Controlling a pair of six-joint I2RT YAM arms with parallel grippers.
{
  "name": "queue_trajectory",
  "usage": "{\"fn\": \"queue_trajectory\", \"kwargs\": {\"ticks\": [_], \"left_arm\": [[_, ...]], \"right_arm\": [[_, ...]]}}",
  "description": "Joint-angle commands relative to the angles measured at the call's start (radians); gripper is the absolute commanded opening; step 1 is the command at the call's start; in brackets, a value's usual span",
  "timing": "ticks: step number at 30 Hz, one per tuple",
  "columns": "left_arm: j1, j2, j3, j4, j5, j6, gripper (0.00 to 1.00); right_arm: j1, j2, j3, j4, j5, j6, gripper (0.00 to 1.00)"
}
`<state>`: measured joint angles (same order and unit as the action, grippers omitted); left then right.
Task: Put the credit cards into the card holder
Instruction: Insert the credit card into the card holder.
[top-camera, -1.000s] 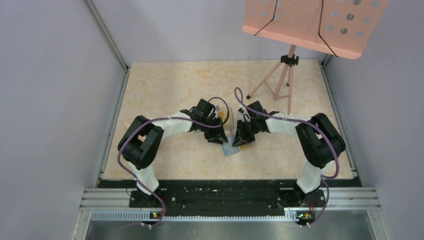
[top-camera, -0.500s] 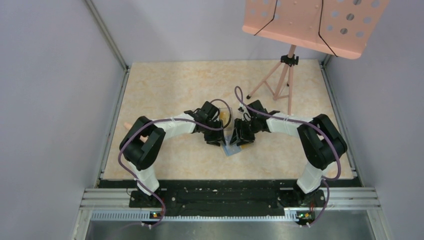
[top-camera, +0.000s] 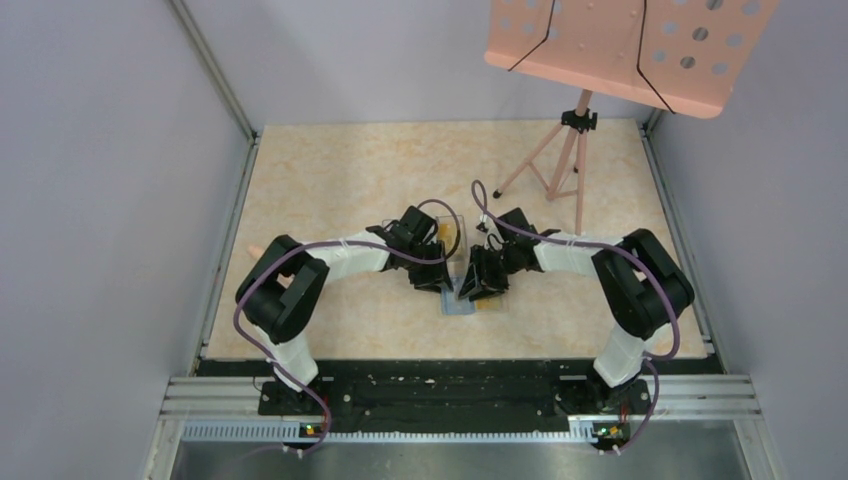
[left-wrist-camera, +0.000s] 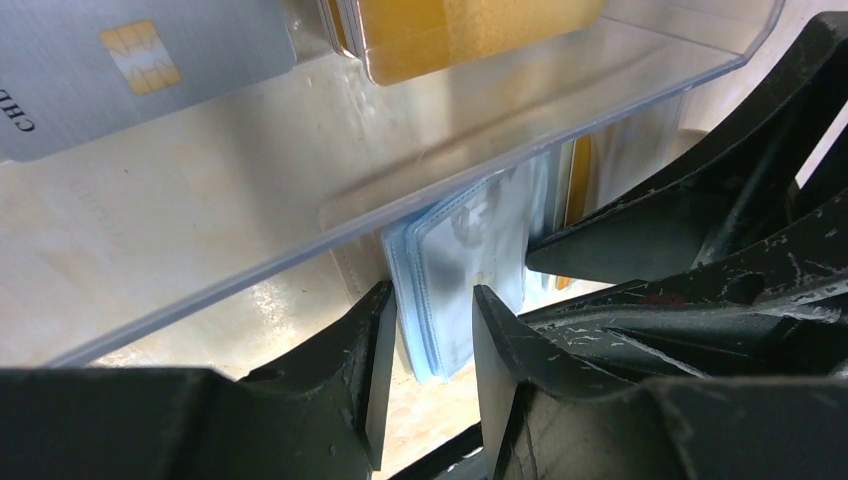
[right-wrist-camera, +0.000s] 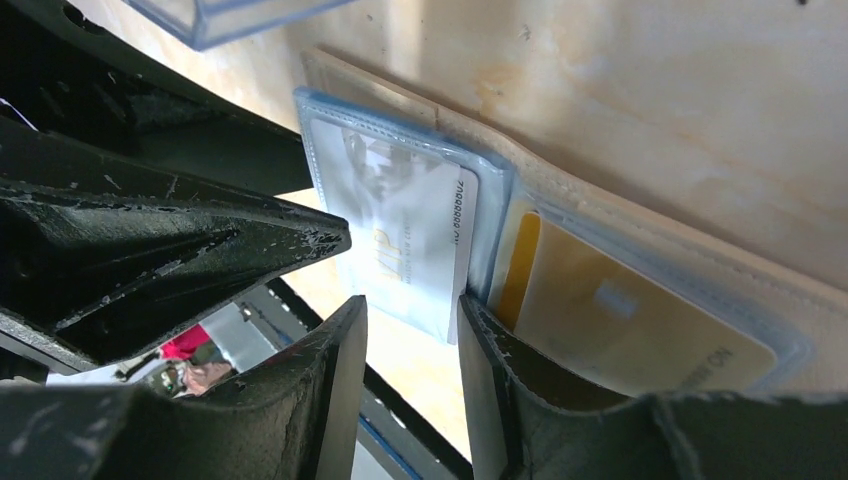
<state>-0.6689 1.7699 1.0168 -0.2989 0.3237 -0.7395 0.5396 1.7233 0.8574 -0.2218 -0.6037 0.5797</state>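
Observation:
The card holder (right-wrist-camera: 640, 225) lies open on the table, tan outside, with light blue sleeves (left-wrist-camera: 470, 260). A white card (right-wrist-camera: 410, 240) sits partly in one sleeve, one corner sticking out. A yellow card (right-wrist-camera: 620, 315) fills the neighbouring pocket. My right gripper (right-wrist-camera: 410, 305) is open, the white card's corner between its fingers, next to the right finger. My left gripper (left-wrist-camera: 432, 300) is open around the sleeve stack, which rests against its left finger. In the top view both grippers, left (top-camera: 440, 278) and right (top-camera: 472, 288), meet over the holder (top-camera: 460, 306).
A clear plastic box (left-wrist-camera: 450, 150) stands just behind the holder, with a grey chip card (left-wrist-camera: 140, 60) and a yellow card (left-wrist-camera: 470, 30) in it. A pink music stand on a tripod (top-camera: 560, 160) is at the back right. Walls enclose the table.
My right gripper's jaws have opened from nearly shut, and that arm has shifted slightly toward the near edge. The card holder has turned a little. The left gripper has barely moved.

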Motion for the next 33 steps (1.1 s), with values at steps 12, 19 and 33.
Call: {"fn": "queue_trajectory", "kwargs": {"ticks": [12,19,33], "left_arm": [[-0.064,-0.07,0.063,-0.142,-0.11,0.004,0.4],[-0.069,-0.092,0.061,-0.142,-0.113,-0.005,0.43],[-0.07,-0.024,0.066,-0.126,-0.081,-0.012,0.43]], "right_arm": [[0.014,0.023,-0.051,0.065,-0.03,0.04,0.39],[0.014,0.023,-0.058,0.074,-0.033,0.045,0.39],[0.014,0.018,-0.076,0.088,-0.036,0.049,0.39]]}}
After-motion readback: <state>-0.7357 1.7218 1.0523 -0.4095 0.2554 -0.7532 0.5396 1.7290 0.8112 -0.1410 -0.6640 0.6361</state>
